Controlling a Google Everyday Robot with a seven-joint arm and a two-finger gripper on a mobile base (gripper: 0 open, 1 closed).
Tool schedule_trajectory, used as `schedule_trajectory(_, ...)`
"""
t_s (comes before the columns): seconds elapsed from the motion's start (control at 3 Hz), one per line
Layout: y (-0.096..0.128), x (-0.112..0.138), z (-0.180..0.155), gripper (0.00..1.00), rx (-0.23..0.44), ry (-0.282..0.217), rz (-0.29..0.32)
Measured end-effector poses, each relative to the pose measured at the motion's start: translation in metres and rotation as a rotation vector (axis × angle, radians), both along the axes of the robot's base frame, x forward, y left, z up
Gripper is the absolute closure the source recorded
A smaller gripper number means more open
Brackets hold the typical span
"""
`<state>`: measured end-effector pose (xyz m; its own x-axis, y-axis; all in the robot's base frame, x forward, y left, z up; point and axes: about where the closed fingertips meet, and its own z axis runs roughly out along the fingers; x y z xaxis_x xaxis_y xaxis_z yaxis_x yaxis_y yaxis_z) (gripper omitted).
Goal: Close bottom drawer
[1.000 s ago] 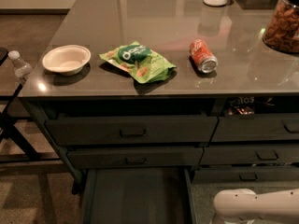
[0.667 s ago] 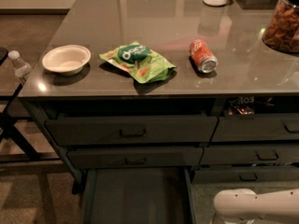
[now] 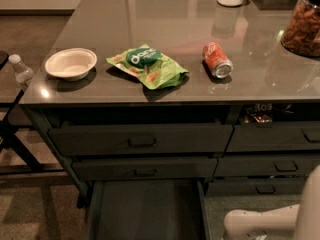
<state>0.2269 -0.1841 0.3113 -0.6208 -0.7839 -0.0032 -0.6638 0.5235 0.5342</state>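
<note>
We are judging the closing step as barely begun: the bottom drawer (image 3: 147, 209) is standing pulled far out beneath the counter's (image 3: 150, 14) front edge, under the two wide drawers (image 3: 142, 154), so the next move is calling for reaching its front and pushing straight in. Our white arm (image 3: 265, 223) is showing at the bottom right corner, but the gripper is lying out of view, so we cannot tell its state. The drawer is looking wide, shallow and dark grey-green, its front cut off below.
</note>
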Motion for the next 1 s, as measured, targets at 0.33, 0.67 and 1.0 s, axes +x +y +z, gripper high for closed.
schedule_trajectory(0.33, 0.011, 0.002, -0.046, 1.00, 0.025, 0.034, -0.043)
schedule_trajectory(0.67, 0.014, -0.004, -0.053, 1.00, 0.032, 0.050, -0.046)
schedule_trajectory(1.0, 0.015, -0.003, -0.062, 1.00, 0.036, 0.065, -0.059)
